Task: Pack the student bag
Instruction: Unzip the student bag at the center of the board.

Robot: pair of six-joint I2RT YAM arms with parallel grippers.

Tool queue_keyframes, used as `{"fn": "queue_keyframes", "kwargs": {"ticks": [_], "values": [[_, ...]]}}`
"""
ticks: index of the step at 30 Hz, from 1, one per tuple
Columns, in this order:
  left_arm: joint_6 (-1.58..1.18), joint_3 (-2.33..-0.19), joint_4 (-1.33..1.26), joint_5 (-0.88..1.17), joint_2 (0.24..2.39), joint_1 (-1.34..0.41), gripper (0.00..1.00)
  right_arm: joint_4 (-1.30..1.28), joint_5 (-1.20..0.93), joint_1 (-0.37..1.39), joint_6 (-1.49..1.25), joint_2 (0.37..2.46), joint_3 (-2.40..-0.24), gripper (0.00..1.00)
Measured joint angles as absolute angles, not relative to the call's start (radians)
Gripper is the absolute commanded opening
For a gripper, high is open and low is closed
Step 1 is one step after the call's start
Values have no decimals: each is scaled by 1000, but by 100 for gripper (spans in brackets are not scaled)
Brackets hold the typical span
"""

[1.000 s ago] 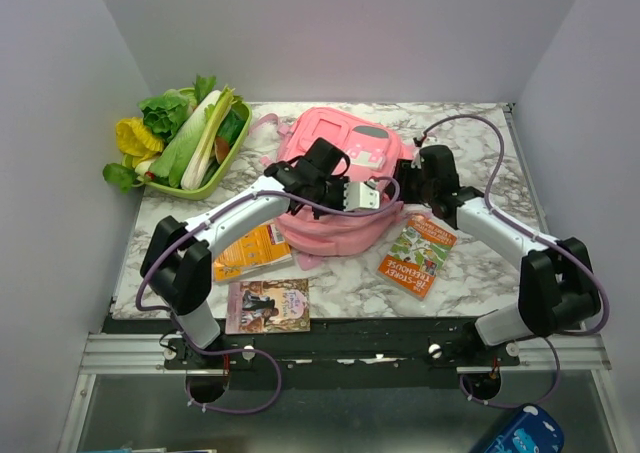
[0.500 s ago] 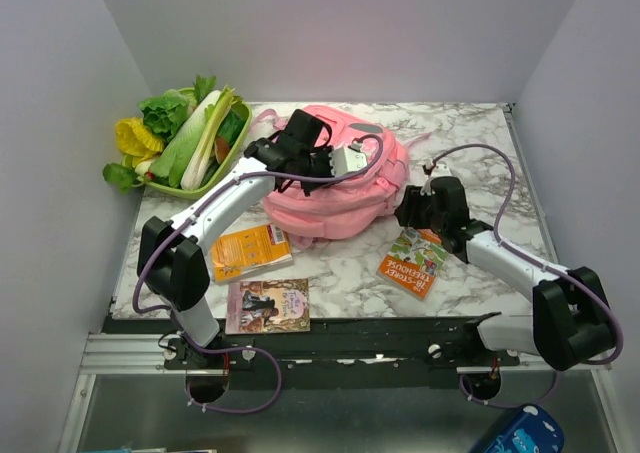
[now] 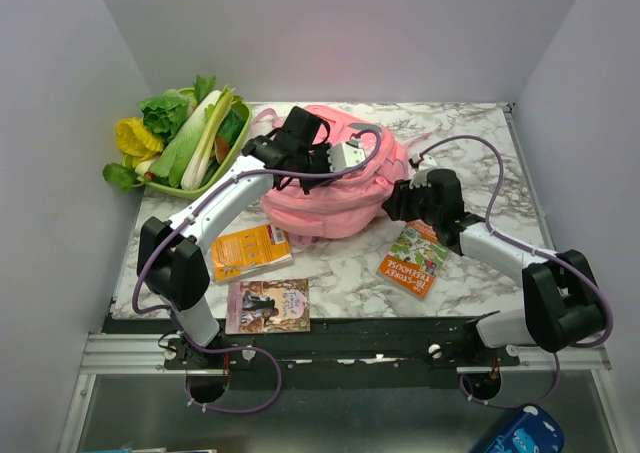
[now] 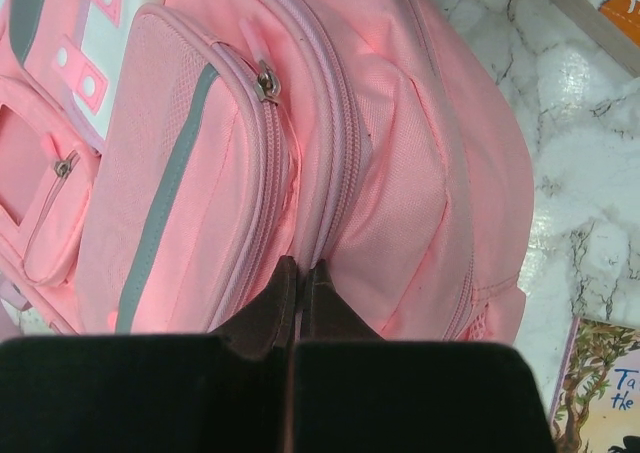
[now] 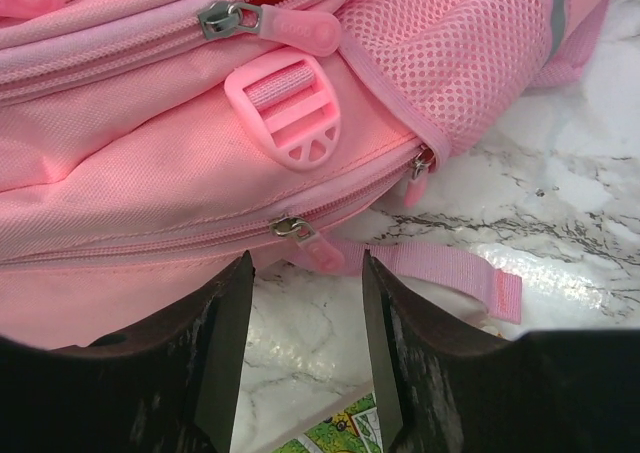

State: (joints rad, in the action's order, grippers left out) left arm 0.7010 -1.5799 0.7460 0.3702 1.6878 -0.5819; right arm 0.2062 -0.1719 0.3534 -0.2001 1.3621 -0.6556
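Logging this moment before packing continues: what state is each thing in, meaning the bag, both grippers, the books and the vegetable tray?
student bag: lying down, front pocket zipped.
left gripper: shut, tips against the bag's seam.
right gripper: open, jaws either side of a zip pull.
orange book: closed, flat.
brown book: closed, flat.
green-and-orange book: closed, flat.
green tray: full of vegetables.

1. The view is being filled by the student bag (image 4: 400, 193), with its grey-striped front pocket (image 4: 190, 183) being shown at left.
2. Fabric beside the main zip is being pinched by the left gripper (image 4: 297, 278), its fingertips being pressed together.
3. The marble table (image 4: 590, 173) and a book corner (image 4: 600, 393) are being shown at right.
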Motion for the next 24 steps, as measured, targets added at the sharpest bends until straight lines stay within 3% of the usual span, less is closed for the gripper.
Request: {"fn": "queue_keyframes", "kwargs": {"ticks": [18, 22, 24], "values": [[692, -1583, 761, 371, 1687, -578, 0, 234, -249, 360, -146, 1495, -713, 43], [692, -1598, 780, 371, 1686, -571, 0, 252, -266, 378, -130, 1508, -714, 37], [692, -1602, 793, 371, 1686, -569, 0, 264, -275, 389, -127, 1517, -714, 27]]}}
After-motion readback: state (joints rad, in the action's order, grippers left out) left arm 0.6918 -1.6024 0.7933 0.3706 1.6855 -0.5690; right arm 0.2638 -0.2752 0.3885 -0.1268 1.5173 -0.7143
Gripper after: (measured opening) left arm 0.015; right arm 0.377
